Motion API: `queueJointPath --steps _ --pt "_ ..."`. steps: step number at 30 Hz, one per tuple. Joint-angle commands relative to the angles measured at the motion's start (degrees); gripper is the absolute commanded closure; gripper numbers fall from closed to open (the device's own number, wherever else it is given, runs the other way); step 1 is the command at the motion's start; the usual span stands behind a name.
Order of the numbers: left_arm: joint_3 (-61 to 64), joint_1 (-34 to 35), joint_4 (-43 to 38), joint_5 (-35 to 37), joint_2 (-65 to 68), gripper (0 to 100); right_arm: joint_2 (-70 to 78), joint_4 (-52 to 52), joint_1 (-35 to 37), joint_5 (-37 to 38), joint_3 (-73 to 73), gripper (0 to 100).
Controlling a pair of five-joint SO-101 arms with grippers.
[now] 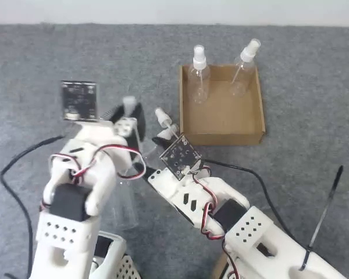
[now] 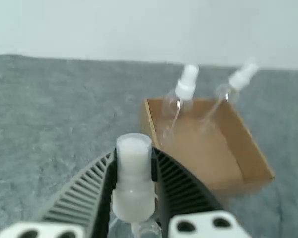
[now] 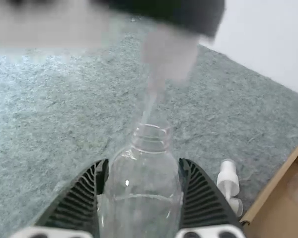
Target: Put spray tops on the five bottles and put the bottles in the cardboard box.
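My left gripper [image 2: 134, 154] is shut on a white spray top [image 2: 134, 173] and holds it over the carpet left of the cardboard box [image 1: 253, 125]. In the high view this gripper [image 1: 130, 114] sits just above the right gripper [image 1: 152, 156]. My right gripper [image 3: 142, 167] is shut on a clear bottle [image 3: 141, 193], held upright. The spray top's thin tube [image 3: 150, 101] hangs down into the bottle's open neck. Two clear bottles [image 1: 199, 78] [image 1: 243, 70] with spray tops stand at the back of the box.
Two loose spray tops [image 1: 163, 116] [image 1: 170, 131] lie on the grey carpet just left of the box, close to both grippers. A clear bottle shape [image 1: 125, 203] shows under the left arm. A black cable [image 1: 267, 197] trails on the right.
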State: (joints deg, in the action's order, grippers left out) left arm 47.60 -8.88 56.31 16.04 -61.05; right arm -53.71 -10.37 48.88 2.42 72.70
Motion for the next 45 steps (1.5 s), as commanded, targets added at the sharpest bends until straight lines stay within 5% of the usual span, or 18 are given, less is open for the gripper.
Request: queueJointPath --steps 1,13,21,26,32,45 --pt "1.01 -0.53 0.18 -1.14 -0.88 99 -2.33 2.24 -1.54 -0.79 0.26 99.3" --pt "0.75 -0.44 0.00 -1.14 -0.97 98 -2.33 2.07 -1.45 -0.79 0.35 99.3" --pt "-3.65 -0.44 3.96 -1.14 -0.97 83 -2.33 1.98 -1.63 -0.79 0.35 99.3" --pt "-12.79 0.35 6.33 -6.15 -0.44 83 -2.33 1.71 -1.63 -0.79 0.44 99.3" --pt "-14.29 10.02 2.29 -7.74 7.12 90 -2.33 1.63 -1.63 -0.79 0.44 99.3" --pt "-10.24 4.22 3.25 -13.01 12.31 91 -2.33 1.63 -1.71 -0.79 0.44 99.3"
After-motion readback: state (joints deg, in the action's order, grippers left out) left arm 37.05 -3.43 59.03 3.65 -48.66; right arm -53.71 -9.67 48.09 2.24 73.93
